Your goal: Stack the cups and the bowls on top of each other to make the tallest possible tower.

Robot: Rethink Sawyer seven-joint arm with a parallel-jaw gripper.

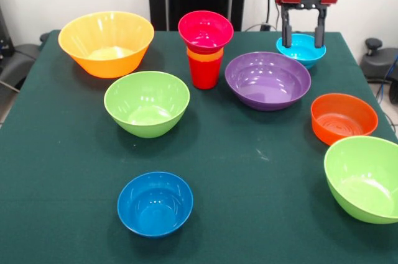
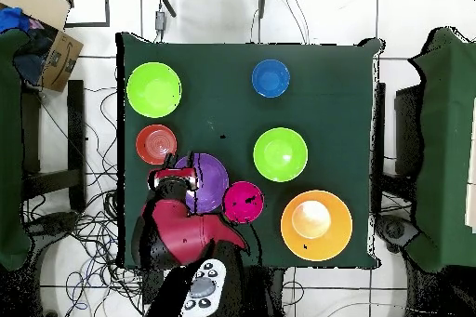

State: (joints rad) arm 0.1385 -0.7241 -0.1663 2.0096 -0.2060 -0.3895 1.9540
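While the gripper [image 1: 303, 43] hangs over the table between the orange and purple bowls, its two black fingers are spread, and they are high above the table, nearer to the front camera than the light blue bowl [image 1: 301, 50]. I judge that it is not placed to close on this bowl and lift it; the fingers do not touch the rim.

To the side of the gripper, in the front view toward the left, stands the tower [image 1: 206, 56]: a red cup [image 1: 204, 74] as base, an orange cup edge above it, and the small pink bowl [image 1: 206, 30] sitting on top with its mouth up. Between the gripper and the tower, a little nearer to the camera, lies the wide purple bowl [image 1: 267, 80].

All other bowls rest apart on the green table [image 1: 249, 171]: the orange bowl [image 1: 344, 118] and one lime green bowl [image 1: 364, 178] on the gripper's side, the second lime green bowl [image 1: 147, 103], the large yellow-orange bowl [image 1: 106, 43] and the dark blue bowl [image 1: 155, 203] beyond the tower. Standing separate, each can be picked without disturbing the others.
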